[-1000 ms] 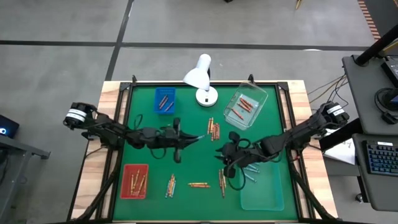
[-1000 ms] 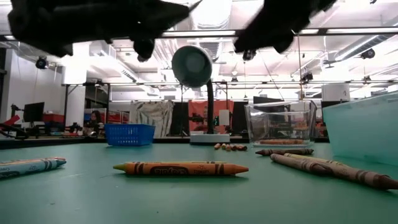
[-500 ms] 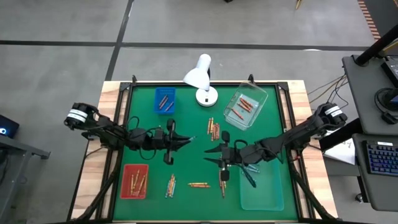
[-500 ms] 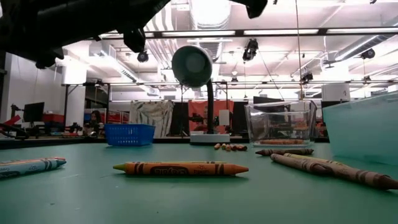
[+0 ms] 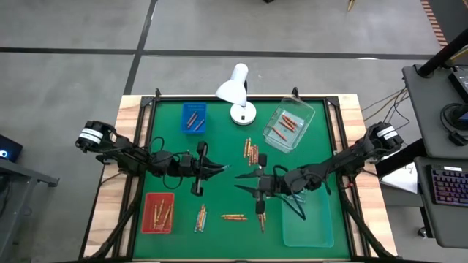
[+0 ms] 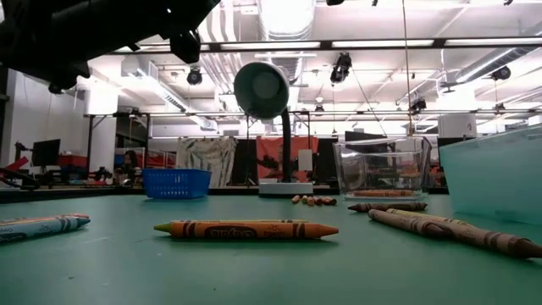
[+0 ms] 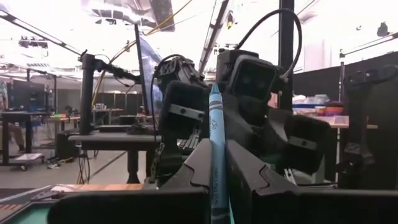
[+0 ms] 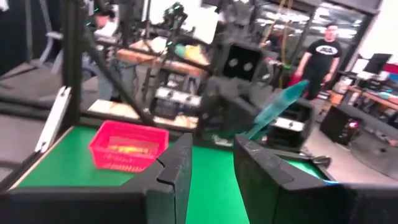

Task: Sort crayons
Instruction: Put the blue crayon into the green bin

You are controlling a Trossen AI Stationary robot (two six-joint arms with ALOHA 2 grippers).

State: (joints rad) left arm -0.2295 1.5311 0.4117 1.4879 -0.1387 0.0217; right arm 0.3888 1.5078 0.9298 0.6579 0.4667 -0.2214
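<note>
Bright ceiling lights (image 6: 279,44) glare overhead; right wrist view blurred, arms silhouetted.

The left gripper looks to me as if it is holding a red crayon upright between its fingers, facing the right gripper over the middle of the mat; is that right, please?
Not quite: the crayon in the left gripper is blue, not red, as the left wrist view shows. The rest holds: it stands upright between the fingers, facing the right gripper over the middle of the mat.

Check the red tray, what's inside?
The red tray holds a few crayons, orange and yellow, lying lengthwise. The right wrist view shows yellowish sticks through its mesh wall; the exact count and whatever lies beneath them can't be told.
</note>
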